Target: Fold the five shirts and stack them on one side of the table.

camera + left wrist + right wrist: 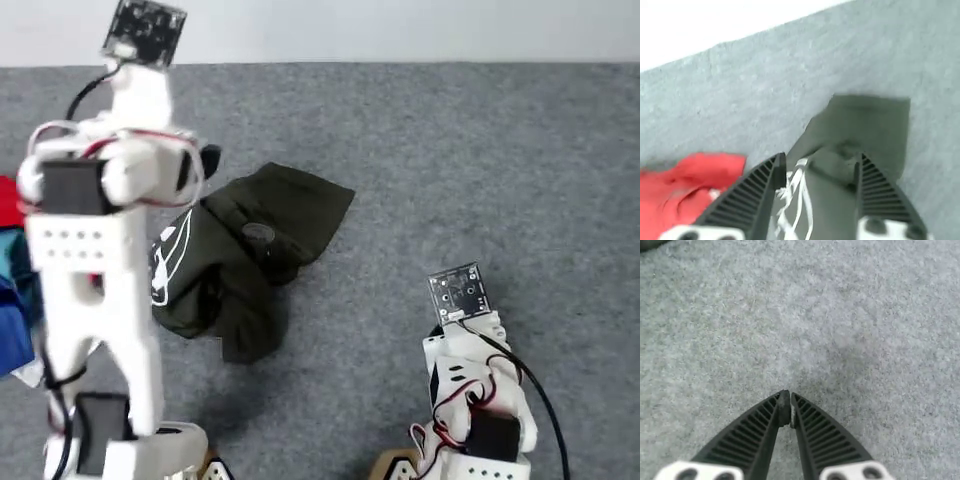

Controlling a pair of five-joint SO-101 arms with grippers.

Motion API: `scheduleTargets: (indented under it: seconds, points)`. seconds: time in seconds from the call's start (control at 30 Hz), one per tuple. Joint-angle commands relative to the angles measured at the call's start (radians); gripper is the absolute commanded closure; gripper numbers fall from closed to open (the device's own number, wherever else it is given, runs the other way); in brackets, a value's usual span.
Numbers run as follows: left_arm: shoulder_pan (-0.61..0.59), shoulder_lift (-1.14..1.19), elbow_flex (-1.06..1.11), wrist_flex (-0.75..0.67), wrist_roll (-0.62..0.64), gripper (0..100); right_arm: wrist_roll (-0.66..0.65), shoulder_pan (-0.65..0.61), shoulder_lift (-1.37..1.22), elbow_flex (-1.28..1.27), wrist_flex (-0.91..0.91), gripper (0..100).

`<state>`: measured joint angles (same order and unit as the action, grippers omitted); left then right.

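A dark green shirt (250, 250) with a white print lies crumpled on the grey carpeted table, left of centre. My left arm stands tall at the left, its wrist above the shirt's left edge. In the left wrist view my left gripper (820, 162) is open above the dark shirt (860, 130), with nothing between its fingers. A red shirt (685, 185) lies beside it, also showing at the table's left edge (8, 200). My right gripper (787, 407) is shut over bare carpet, holding nothing; its arm is folded at the front right (470, 370).
A blue garment (12, 320) and a teal one (12, 250) lie piled at the left edge under the red shirt. A white wall borders the table's far side. Bare grey carpet (480, 180) spreads over the middle and right.
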<state>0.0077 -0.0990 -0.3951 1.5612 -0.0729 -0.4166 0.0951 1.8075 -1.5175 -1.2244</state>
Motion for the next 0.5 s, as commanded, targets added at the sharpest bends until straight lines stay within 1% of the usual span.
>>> scheduleTargets:
  seconds: [0.0, 0.2, 0.4, 0.47]
  points:
    - [0.100, 0.126, -0.051, -0.097, 0.023, 78, -0.003, 0.002, 0.007, -0.008, 0.002, 99.0]
    - [0.262, 0.456, -0.174, -0.150, 0.029, 78, -0.005, 0.010, 0.007, -0.058, 0.002, 99.0]
    - [0.334, 0.796, -0.421, -0.152, 0.034, 78, -0.008, 0.062, 0.007, -0.071, 0.002, 99.0]
    - [0.347, 0.902, -0.522, -0.152, 0.060, 78, -0.008, 0.077, 0.007, -0.086, 0.002, 99.0]
